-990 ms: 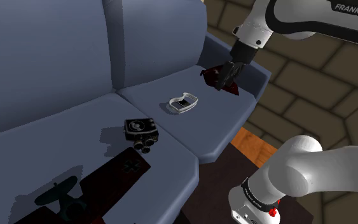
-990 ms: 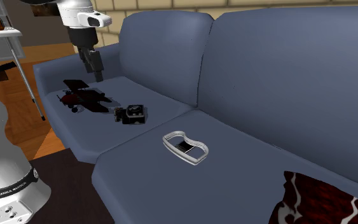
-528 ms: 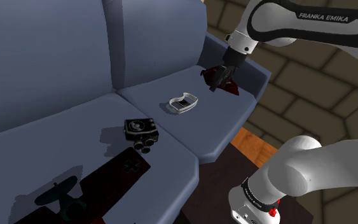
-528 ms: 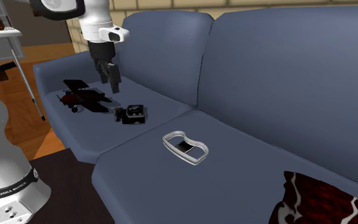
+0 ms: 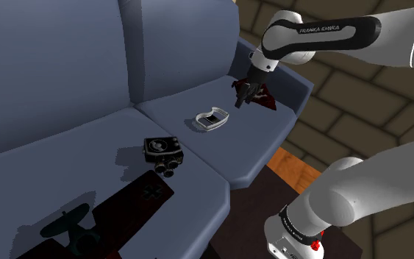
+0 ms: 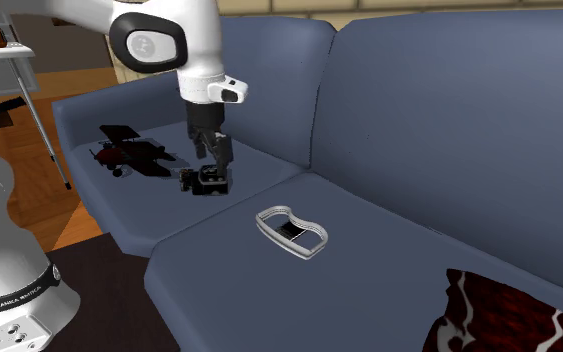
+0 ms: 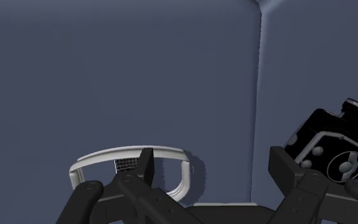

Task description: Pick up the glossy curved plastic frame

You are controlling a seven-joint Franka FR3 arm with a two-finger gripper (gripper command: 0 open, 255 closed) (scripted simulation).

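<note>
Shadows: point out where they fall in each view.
Shoulder view: a dark shadow lies on the sofa beside the camera. Second exterior view: the white frame has a dark patch inside. Wrist view: the frame throws a soft shadow on the sofa.

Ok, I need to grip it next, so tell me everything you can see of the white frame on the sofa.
The frame is a glossy white curved loop, goggle-shaped, with a small dark meshed patch inside. It lies flat on the blue-grey sofa seat, touching nothing else; the open gripper hangs apart from it.
</note>
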